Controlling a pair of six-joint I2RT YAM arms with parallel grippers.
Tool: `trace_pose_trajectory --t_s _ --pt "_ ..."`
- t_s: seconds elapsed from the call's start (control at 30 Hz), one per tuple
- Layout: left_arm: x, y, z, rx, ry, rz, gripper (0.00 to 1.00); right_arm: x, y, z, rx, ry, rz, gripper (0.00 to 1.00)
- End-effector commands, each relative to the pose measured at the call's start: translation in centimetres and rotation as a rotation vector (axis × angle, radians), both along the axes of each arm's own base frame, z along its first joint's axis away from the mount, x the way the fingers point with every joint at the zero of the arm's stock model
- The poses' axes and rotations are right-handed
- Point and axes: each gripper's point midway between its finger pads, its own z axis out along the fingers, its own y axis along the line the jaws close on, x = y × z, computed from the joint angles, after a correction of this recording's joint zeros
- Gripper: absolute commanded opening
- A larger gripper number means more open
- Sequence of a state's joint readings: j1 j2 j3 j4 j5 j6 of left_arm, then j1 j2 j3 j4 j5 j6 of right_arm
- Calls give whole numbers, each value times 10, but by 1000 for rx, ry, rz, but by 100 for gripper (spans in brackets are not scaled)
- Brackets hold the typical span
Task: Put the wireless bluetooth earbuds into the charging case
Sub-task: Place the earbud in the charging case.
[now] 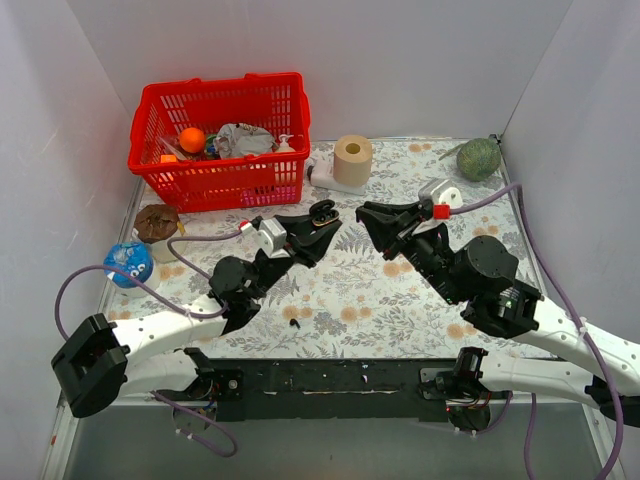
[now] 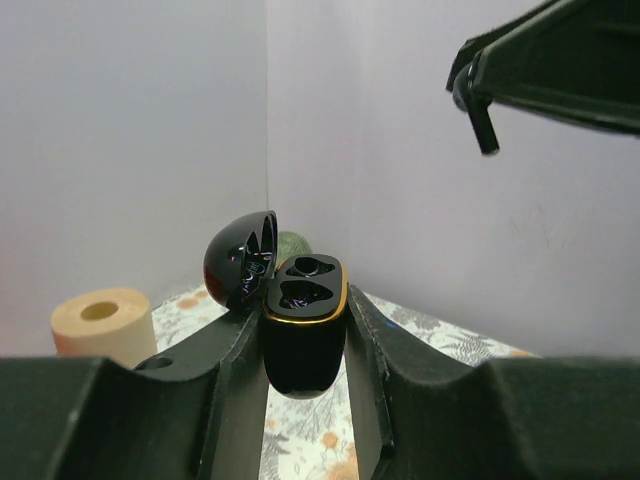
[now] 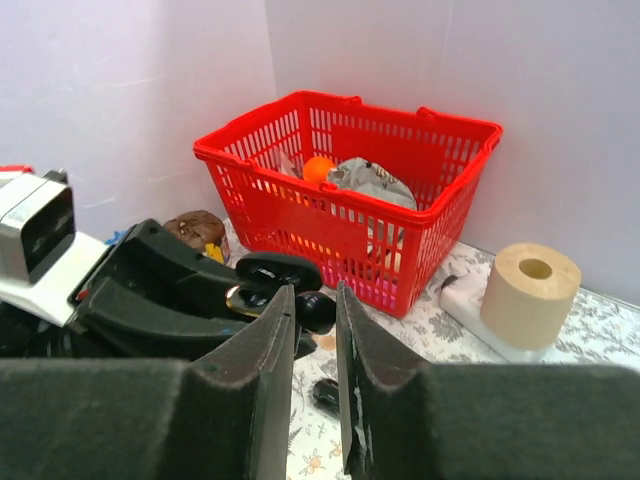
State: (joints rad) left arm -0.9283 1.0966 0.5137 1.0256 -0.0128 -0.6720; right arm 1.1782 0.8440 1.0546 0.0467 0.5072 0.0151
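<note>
Gripping the charging case [image 2: 302, 350] by its lower body, the left gripper [image 2: 303, 318] is clamped tight and holds it upright above the middle of the table [image 1: 400, 300]. The lid stands hinged open to the left, with both sockets exposed. The right gripper [image 3: 314, 300], jaws narrow, pinches one stemmed earbud [image 2: 480, 110] at its tips, apart from the case and facing it. A loose earbud lies on the table toward the near edge, just beside the left arm. A red basket [image 1: 220, 180] occupies the far left corner. A paper roll [image 1: 352, 158] stands near the far edge.
</note>
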Motion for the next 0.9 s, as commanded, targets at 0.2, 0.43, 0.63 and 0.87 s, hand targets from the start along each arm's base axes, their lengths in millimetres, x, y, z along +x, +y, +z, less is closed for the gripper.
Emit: trace_pose_trajectory --t_s 0.2,0.43,0.63,0.87 --pt "-9 -22 65 -92 -163 -139 0 -3 5 61 173 -222 18 1" --pt "-7 -30 72 -83 -171 -156 0 1 25 62 159 -239 39 1" --pt "-4 -29 70 -106 -110 -162 0 2 25 52 175 -225 30 1" --pt "-3 -30 67 -124 -47 -181 0 6 21 46 199 -209 1 1"
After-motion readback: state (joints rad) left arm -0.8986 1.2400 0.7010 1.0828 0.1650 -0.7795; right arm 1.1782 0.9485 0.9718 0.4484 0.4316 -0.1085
